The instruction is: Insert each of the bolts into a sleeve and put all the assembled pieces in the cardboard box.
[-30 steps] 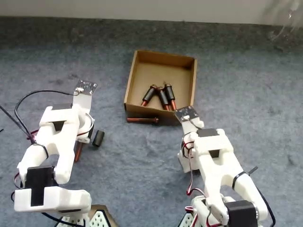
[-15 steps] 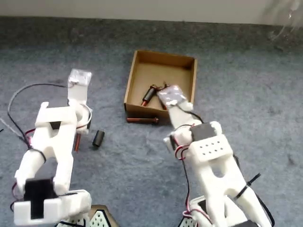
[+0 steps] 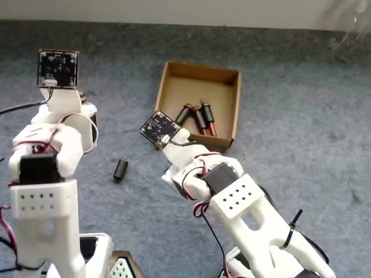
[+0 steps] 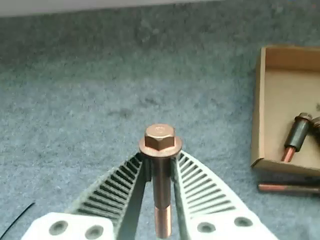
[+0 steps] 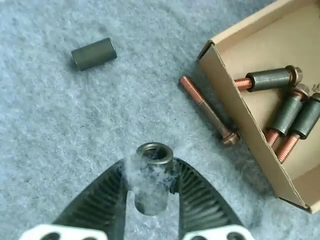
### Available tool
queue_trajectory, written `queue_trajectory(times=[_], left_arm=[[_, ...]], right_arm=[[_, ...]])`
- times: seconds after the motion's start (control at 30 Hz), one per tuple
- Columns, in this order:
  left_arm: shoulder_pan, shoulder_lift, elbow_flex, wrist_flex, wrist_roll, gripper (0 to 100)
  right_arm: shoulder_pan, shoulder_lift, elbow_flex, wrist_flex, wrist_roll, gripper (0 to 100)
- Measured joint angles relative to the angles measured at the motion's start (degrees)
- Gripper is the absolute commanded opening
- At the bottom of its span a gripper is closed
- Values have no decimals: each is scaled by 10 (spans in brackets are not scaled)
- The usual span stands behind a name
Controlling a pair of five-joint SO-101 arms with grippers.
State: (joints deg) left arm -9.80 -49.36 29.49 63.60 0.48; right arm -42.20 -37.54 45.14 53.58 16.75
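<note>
We see the left gripper (image 4: 160, 159) clamped shut on a bolt (image 4: 161, 192). The right gripper (image 5: 151, 167) pinches a sleeve (image 5: 149, 187) near the cardboard box (image 5: 249, 125).

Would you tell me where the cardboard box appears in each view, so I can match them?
High view: cardboard box near the middle, ahead of both arms.
Left wrist view: cardboard box cut by the edge, off beside the held bolt.
Right wrist view: cardboard box cut by the edge, next to the loose bolt.
Shared landmark: the sleeved bolts inside it.
</note>
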Motion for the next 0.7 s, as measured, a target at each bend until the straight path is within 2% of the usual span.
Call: queue_trajectory(times=[0.2, 0.33, 0.5, 0.7], left_arm=[[38, -93, 40, 0, 106, 2], [55, -176, 94, 0, 158, 2], [98, -292, 178, -18, 185, 2], [158, -387, 270, -44, 189, 2]], right_arm=[[-51, 0, 4, -105, -7, 5], [-66, -7, 76, -220, -7, 5], [-69, -57, 217, -396, -49, 4], [-69, -119, 269, -440, -97, 4]])
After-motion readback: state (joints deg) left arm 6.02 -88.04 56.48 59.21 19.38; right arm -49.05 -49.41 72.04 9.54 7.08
